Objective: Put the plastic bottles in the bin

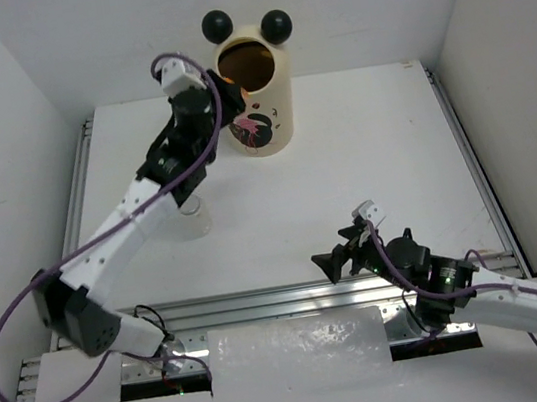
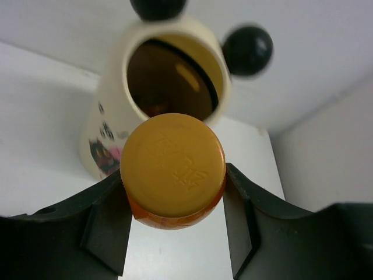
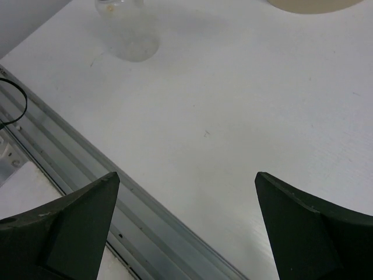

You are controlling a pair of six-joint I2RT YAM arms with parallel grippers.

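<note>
Evidently the drop-off is in hand: the left tool (image 2: 175, 189) grips an orange bottle (image 2: 173, 172) just beside the rim of the bin (image 1: 272, 125), on its 9 o'clock side. The bin stands at 12 o'clock on the tabletop (image 1: 365, 166). Next, I judge, the bottle must be carried squarely over the mouth before the tool lets go. The right tool (image 3: 186, 178) hangs empty, jaws wide, at 5 o'clock; a clear bottle (image 1: 193, 218) waits at 8 o'clock, under the left arm.

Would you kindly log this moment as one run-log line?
left gripper: shut on orange bottle, near bin mouth | right gripper: open, empty | clear bottle: on table
</note>
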